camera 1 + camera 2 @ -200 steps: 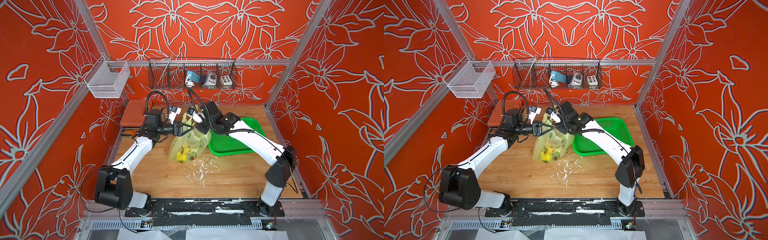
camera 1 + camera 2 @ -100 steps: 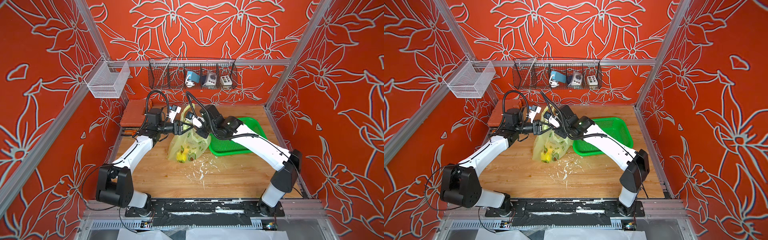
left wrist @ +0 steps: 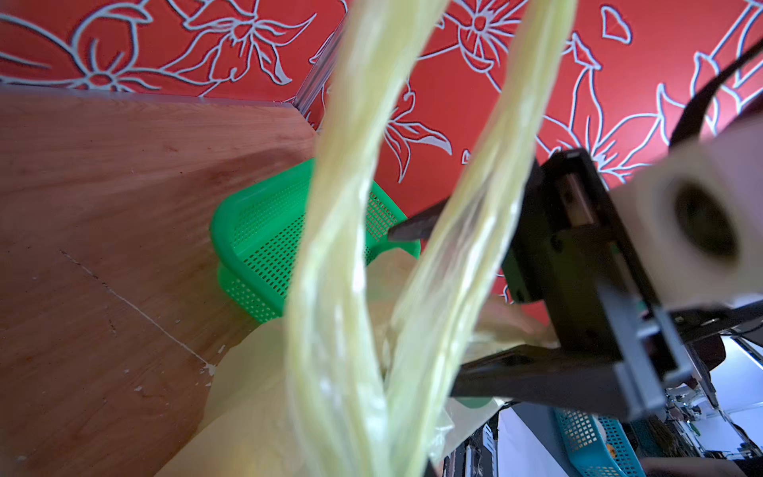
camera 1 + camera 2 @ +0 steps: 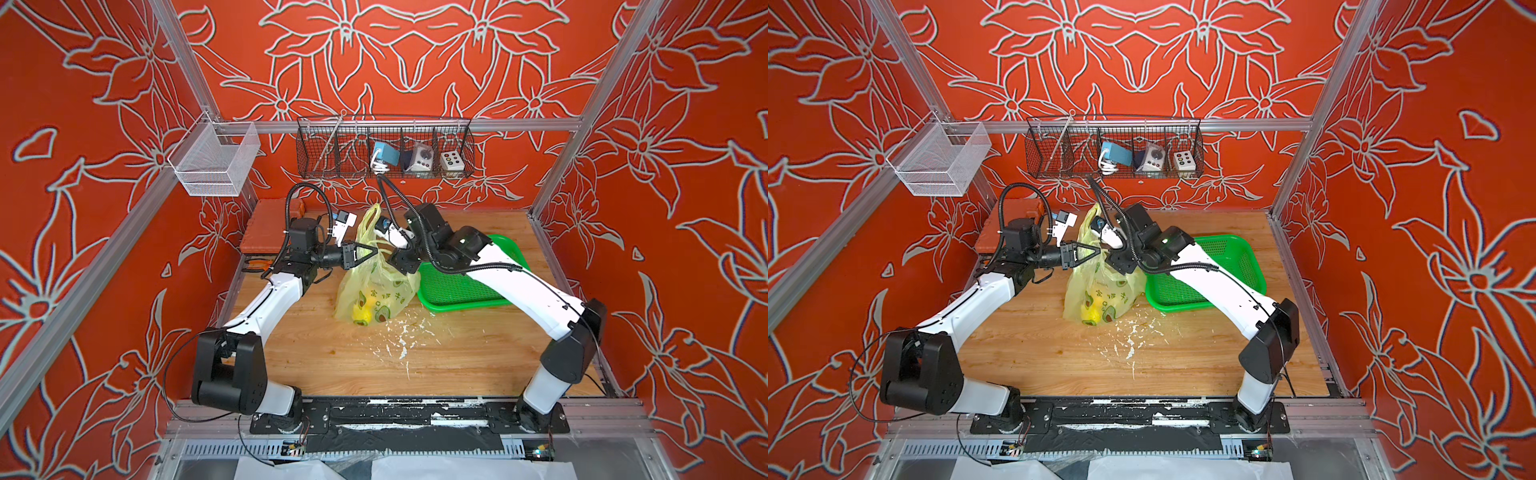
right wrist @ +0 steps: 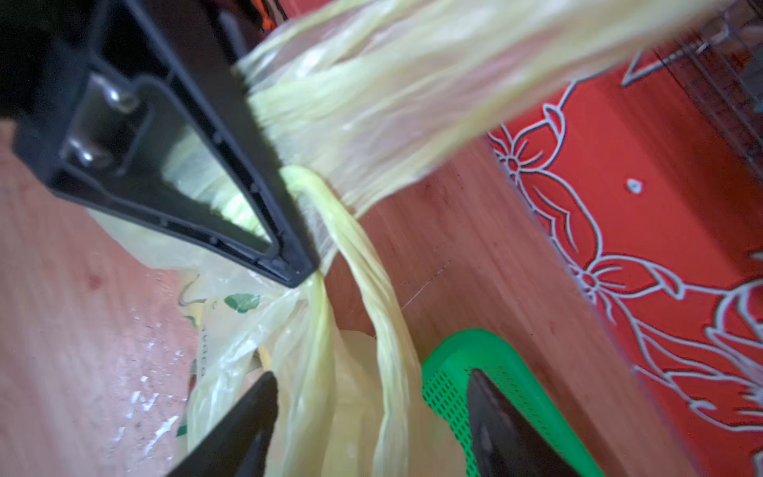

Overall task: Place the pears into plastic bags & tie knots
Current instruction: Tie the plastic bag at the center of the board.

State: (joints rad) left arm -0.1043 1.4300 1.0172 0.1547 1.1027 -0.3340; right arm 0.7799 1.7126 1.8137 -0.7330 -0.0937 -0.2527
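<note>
The pale yellow-green plastic bag [image 4: 386, 286] [image 4: 1113, 286] stands mid-table with two pears inside: a bright yellow one [image 4: 360, 318] [image 4: 1090, 318] low down and an orange-yellow one [image 4: 372, 296] above it. My left gripper [image 4: 375, 250] [image 5: 305, 274] is shut on a bag handle [image 5: 320, 314] above the bag. My right gripper [image 5: 371, 388] [image 3: 423, 309] faces it, open, its fingers [image 5: 252, 409] straddling the two handle strands [image 3: 330, 247]. One handle loop [image 4: 369, 220] stands up behind. No knot is in view.
A green perforated basket [image 4: 465, 286] [image 4: 1208, 282] lies right of the bag, under my right arm. A red-brown board [image 4: 266, 226] sits at the back left. A black wire rack [image 4: 384, 147] and a white mesh basket [image 4: 214, 160] hang on the walls. White flecks [image 4: 399, 336] dot the wood.
My left gripper has closed on the bag handle. My right gripper, shut before, has opened and let go of the plastic.
</note>
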